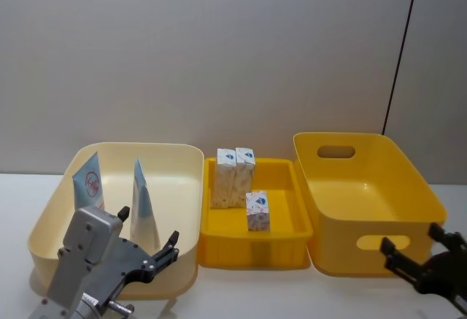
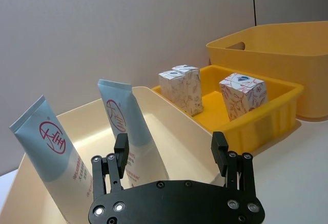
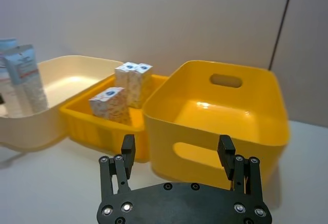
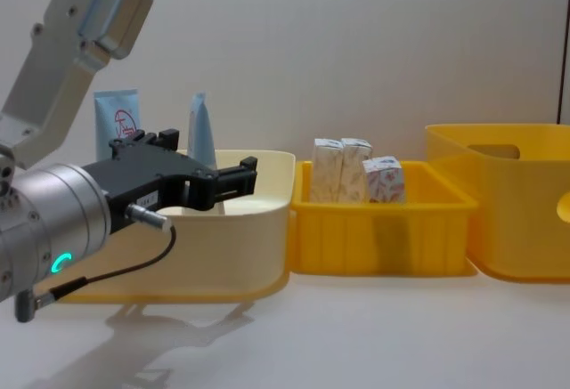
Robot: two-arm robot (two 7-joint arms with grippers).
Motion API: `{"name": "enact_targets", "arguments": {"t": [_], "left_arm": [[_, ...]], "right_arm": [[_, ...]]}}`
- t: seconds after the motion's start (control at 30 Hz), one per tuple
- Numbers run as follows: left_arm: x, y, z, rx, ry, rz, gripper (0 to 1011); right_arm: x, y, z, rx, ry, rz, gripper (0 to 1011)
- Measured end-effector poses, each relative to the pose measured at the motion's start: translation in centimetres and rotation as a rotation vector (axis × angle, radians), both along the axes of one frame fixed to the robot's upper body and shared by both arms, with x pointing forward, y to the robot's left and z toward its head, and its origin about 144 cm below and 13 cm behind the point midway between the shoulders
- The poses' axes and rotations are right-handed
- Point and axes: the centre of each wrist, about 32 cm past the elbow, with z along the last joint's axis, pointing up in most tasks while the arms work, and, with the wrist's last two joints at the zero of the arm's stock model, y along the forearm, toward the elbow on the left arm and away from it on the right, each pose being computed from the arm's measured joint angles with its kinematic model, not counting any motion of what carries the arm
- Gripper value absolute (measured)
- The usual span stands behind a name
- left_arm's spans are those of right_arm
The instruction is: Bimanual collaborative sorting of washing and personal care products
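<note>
Glossy plastic bin [image 1: 363, 191], matt paper cartons [image 1: 234, 177]

We see a plain grey wall [image 1: 219, 56] behind, w/ a thin dark vertical line [image 1: 400, 56] at right, maybe a panel seam. White bench [image 1: 248, 293] below, evenly lit.

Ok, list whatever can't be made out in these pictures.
Tubes: lower halves, chest view, hidden by the cream bin wall and the left gripper.
Cartons: bases, chest view, behind the yellow tray wall.
Carton print: head view, too small to read.
Right gripper: head view, cut off by the bottom-right corner.
</note>
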Motion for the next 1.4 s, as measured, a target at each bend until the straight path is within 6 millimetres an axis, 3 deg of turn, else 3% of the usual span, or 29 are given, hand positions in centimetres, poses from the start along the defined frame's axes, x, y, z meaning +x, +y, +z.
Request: {"name": "enact_targets", "arguments": {"t": [0.33, 0.7, 1.4], "left_arm": [[0.0, 0.0, 0.0, 0.000, 0.000, 0.000, 1003], [0.0, 0.0, 0.0, 0.000, 0.000, 0.000, 1003], [0.0, 0.0, 0.0, 0.000, 0.000, 0.000, 1003]], "right_arm": [[1.2, 4.0, 2.2, 0.063, 0.094, 0.093, 1001], [2.9, 7.8, 4.0, 0.011, 0.122, 0.129, 1001], [6.8, 14.6, 4.9, -0.078, 0.193, 0.058, 1001]]}}
